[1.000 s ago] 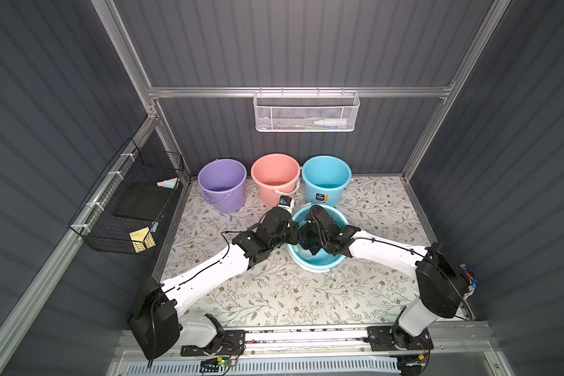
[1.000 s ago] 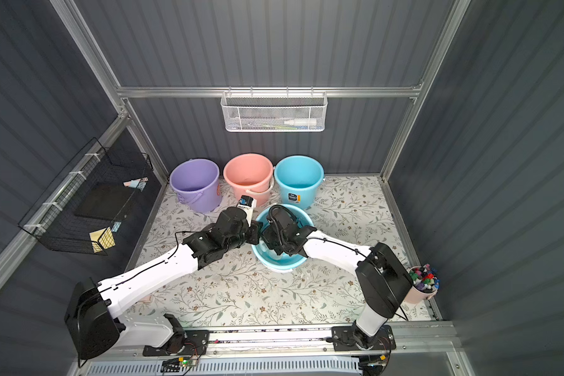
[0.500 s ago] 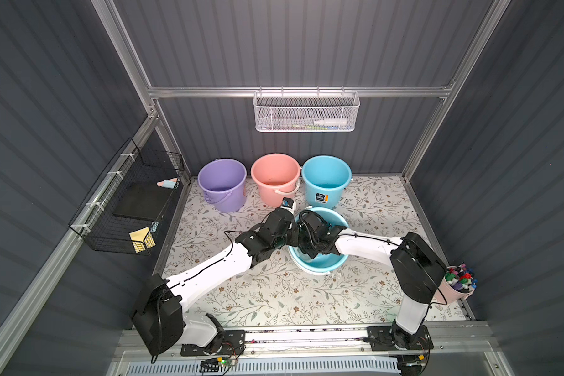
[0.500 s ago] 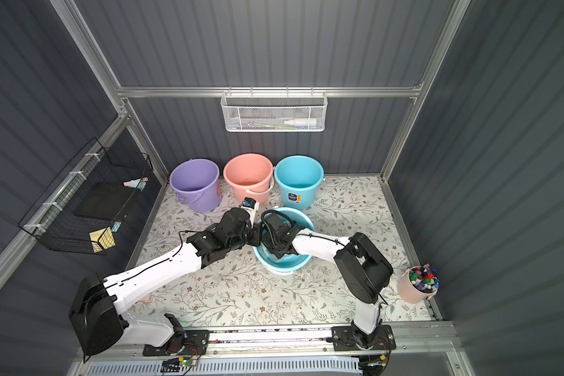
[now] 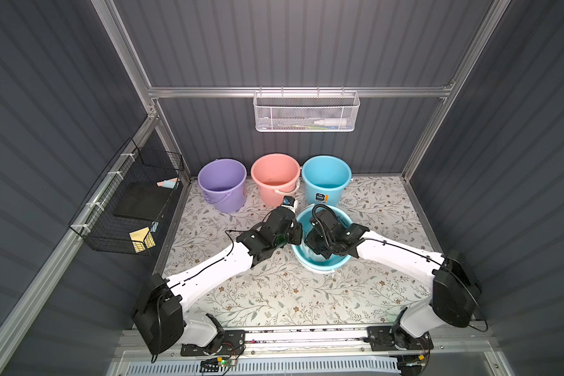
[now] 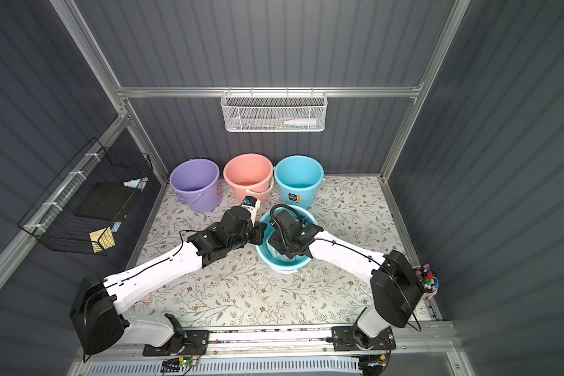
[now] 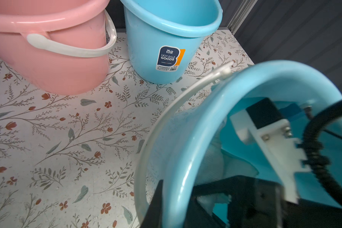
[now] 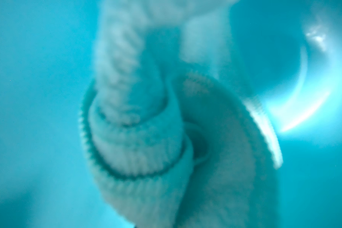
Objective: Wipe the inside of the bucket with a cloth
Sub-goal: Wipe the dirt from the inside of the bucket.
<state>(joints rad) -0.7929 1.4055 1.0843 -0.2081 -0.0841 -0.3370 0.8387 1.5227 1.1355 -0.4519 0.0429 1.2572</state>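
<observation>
Mock utility-room cell in robot lab; dark ribbed wall panels (image 5: 306,42) on aluminium frame (image 5: 293,92); floral floor sheet (image 5: 274,293); purple bucket (image 5: 222,185), pink bucket (image 5: 275,179), blue bucket (image 5: 326,179) along back wall; white mesh basket (image 5: 306,112), black wire basket (image 5: 124,208) hung up; left arm (image 5: 209,270), right arm (image 5: 401,255) mounted on front rail (image 5: 306,335).

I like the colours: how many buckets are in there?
5. A purple bucket, a pink bucket and a blue bucket stand in a row by the back wall; a second blue bucket sits in front of them, with the cloth inside. A small pink one with pens in it is partly hidden behind the right arm.
</observation>
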